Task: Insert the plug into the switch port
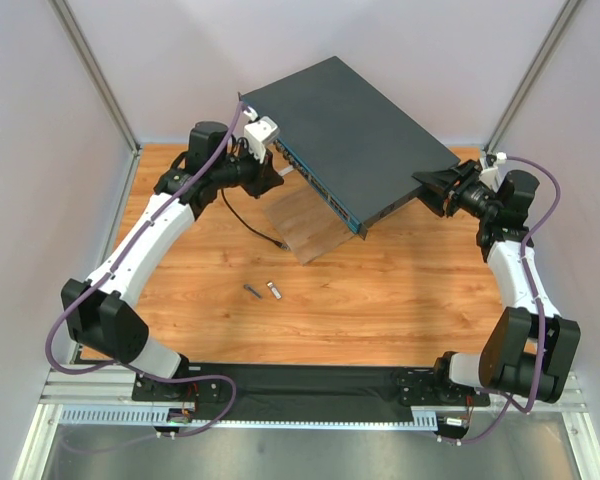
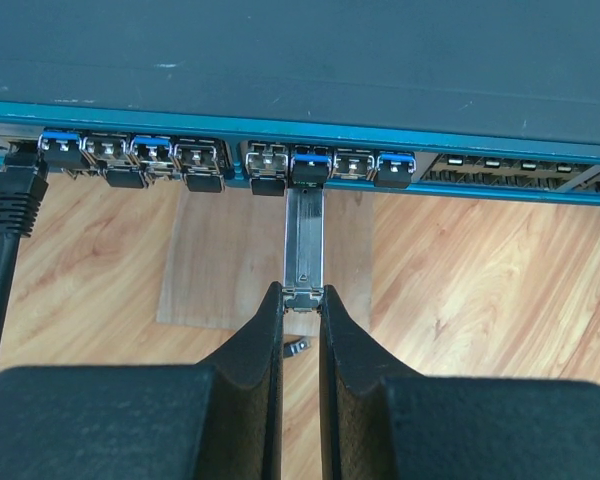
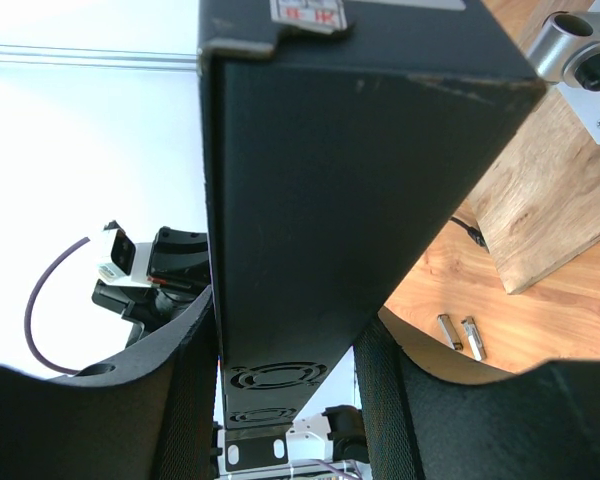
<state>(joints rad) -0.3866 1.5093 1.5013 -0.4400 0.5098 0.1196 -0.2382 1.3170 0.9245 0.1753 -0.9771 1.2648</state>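
Left hand (image 2: 301, 300) pinches plug (image 2: 304, 235), tip at a port (image 2: 310, 166) of the switch (image 2: 280, 60) (looks partly in, hard to tell). Right hand (image 3: 288, 325) clamps the switch's end.

Dark grey switch (image 1: 365, 130) — teal front edge; silver plug (image 2: 303, 240).

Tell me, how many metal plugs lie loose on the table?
2, side by side mid-table: the left plug and the right plug. A third plug is pinched in the left gripper. More may hide under the switch.
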